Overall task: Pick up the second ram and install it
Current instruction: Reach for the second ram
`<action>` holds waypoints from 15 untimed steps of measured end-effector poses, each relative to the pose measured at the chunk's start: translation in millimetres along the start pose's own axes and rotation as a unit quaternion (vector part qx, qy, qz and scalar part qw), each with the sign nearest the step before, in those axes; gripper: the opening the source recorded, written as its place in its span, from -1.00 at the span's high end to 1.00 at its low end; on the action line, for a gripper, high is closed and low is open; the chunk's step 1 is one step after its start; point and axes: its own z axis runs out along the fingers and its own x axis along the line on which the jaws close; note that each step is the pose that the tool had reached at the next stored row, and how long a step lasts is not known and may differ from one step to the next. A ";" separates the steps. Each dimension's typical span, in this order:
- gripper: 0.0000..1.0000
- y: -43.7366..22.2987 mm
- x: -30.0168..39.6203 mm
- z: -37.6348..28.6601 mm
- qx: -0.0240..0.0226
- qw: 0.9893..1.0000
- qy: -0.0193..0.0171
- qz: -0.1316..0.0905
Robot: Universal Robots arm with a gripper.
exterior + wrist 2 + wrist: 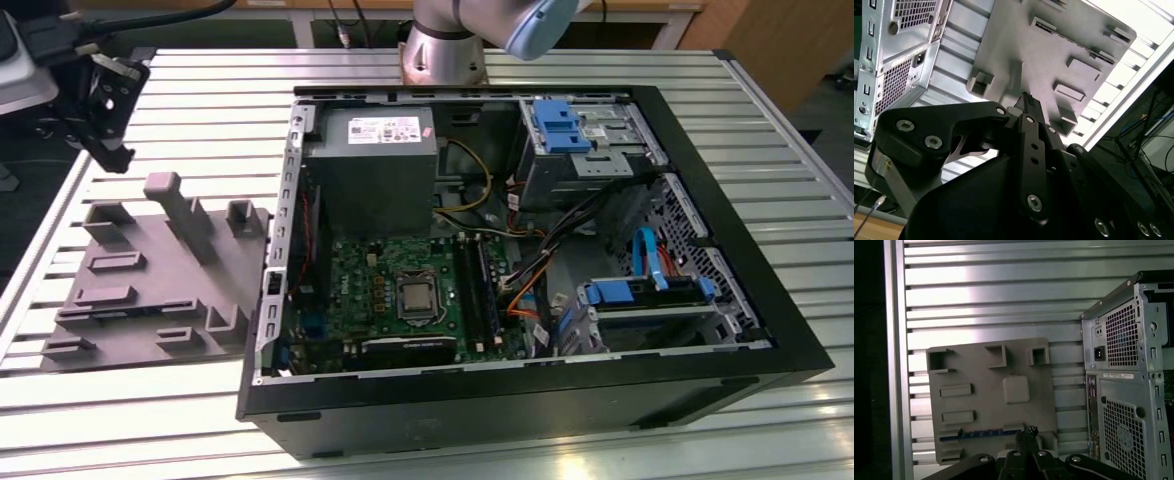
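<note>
1. Closest to the wrist cameras, the gripper (1029,432) hangs over the grey tray (984,375). Its tips are drawn together in the first wrist view with nothing between them, so it looks closed and empty.
2. Past those tips, the second ram (979,434) stands on its long edge in a narrow slot of the tray, showing as a thin blue-green strip. The tips look near one end of it, but they are well above it and do not touch it.
3. Under the tray, the ribbed metal bench (994,285) carries everything. The tray sits by the bench's edge on the exterior view's left, well apart from where the stick has to go.
4. Beyond the tray stands the open computer case (747,330), taking up the middle of the bench and reaching towards the exterior view's right.
5. Farthest in, the motherboard (387,280) lies on the case floor, with its long black memory slots (477,290) beside the processor socket. I cannot tell whether another stick already sits in them.
6. Judging progress, the work is at its very start. The stick is not gripped, lifted or carried, and the whole installation remains.
</note>
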 end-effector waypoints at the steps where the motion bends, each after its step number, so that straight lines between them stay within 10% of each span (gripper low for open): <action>1: 0.79 -0.3 0.3 0.3 0.000 1.000 0.000 0.000; 15: 0.79 -4.2 3.6 3.1 0.000 1.000 0.000 0.000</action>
